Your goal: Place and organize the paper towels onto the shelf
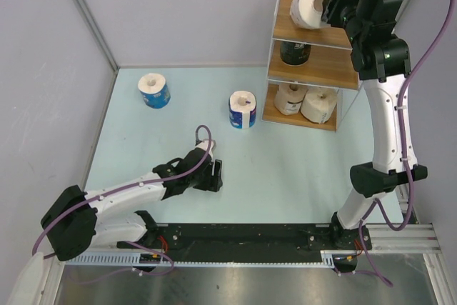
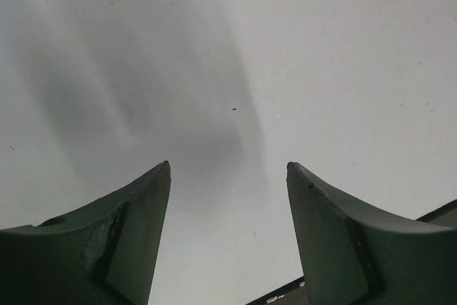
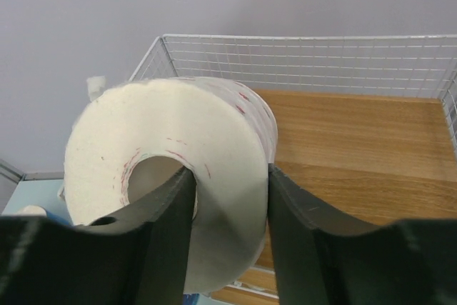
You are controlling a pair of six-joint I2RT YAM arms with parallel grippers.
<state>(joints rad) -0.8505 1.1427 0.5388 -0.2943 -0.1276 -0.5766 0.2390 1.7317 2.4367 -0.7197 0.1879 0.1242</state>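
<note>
My right gripper (image 1: pixel 335 6) is shut on the white red-speckled roll (image 1: pixel 313 3), one finger in its core and one on its outer wall, holding it over the top board of the shelf (image 1: pixel 314 80). In the right wrist view the roll (image 3: pixel 171 155) hangs above the wooden top board (image 3: pixel 364 155). A dark-wrapped roll (image 1: pixel 295 53) stands on the middle tier. A tan roll (image 1: pixel 289 98) and a cream roll (image 1: pixel 319 105) stand on the bottom tier. Two blue-wrapped rolls (image 1: pixel 153 91) (image 1: pixel 243 109) stand on the table. My left gripper (image 1: pixel 216 175) is open and empty low over the table (image 2: pixel 228 169).
Grey walls close in the pale blue table (image 1: pixel 285 169) at the left and back. A white wire rim (image 3: pixel 307 51) runs round the shelf's top board. The black base rail (image 1: pixel 243 237) lies along the near edge.
</note>
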